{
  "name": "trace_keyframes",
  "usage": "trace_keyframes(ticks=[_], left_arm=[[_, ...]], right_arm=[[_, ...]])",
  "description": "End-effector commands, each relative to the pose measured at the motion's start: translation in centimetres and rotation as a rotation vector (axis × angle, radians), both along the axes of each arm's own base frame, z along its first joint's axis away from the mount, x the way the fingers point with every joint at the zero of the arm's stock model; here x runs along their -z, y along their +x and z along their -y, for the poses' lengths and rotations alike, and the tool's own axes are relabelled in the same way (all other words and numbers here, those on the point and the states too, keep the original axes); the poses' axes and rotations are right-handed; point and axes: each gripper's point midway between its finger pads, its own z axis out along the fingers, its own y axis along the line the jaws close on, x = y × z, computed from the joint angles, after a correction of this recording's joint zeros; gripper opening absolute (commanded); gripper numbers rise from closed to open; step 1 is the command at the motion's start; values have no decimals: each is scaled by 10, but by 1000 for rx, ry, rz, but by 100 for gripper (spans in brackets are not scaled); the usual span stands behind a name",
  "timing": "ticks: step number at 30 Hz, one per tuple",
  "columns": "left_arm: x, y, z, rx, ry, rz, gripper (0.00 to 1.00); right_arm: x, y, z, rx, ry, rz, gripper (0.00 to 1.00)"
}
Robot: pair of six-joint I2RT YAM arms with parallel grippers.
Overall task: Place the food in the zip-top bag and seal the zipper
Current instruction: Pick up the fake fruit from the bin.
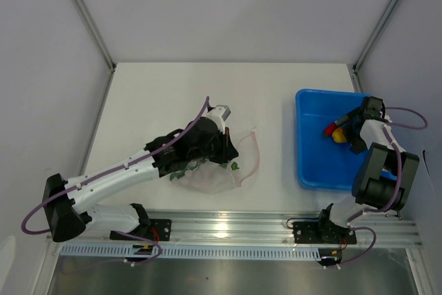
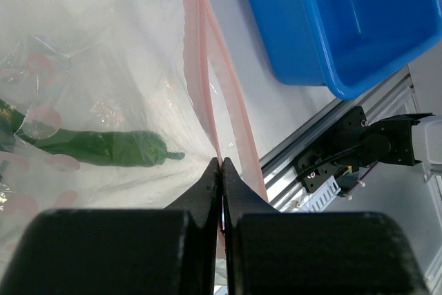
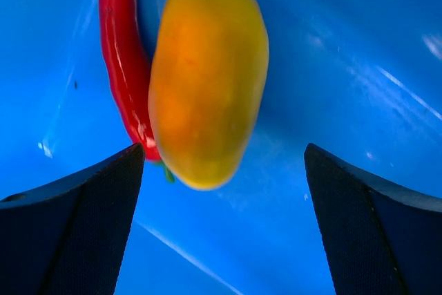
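- right wrist view: the yellow-orange piece lies on the floor of the blue bin, with the red chili pressed against its left flank. the right pincer stands wide apart, one finger on each side, touching neither.
- the yellow-orange piece looks smooth, glossy and rounded, probably a light hollow toy. it could squirt out of a squeeze, so i would grip across its fat middle rather than the tapered tip.
- the red chili is thin, curved and shiny. taking it alone looks awkward while it hugs its neighbour.
- left wrist view: the left pincer is clamped together on the zipper, the pink strip at the mouth of the zip-top bag.
- the bag is clear, crinkly film with a faint pink print. it looks limp and slippery, so the stiffer strip is the sound place to hold it.
- a dark green piece sits inside the bag.
- top external view: the bag lies on the tabletop, left of the bin and apart from it.
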Motion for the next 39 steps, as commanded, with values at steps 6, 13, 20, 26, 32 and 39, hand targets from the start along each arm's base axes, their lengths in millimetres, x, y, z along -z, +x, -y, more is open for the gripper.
trace_keyframes(ticks=[6,13,20,26,32,39], left_arm=[[-16,4,-3,2,-37,64,1],[-12,7,-1,5,-22,56,1],[-13,9,-1,1,-12,59,1],[-13,10,2,4,-6,49,1],[-14,12,1,-4,-5,36,1],[-17,15,4,-5,-4,34,0]], right_arm=[[-3,31,27,94,-91,57,98],[20,33,20,88,-64,27,85],[-12,34,3,20,-110,90,64],[-75,34,-34,-126,-182,185,42],[-147,21,-124,-438,-126,370,40],[-179,-42,-249,-964,190,456,45]])
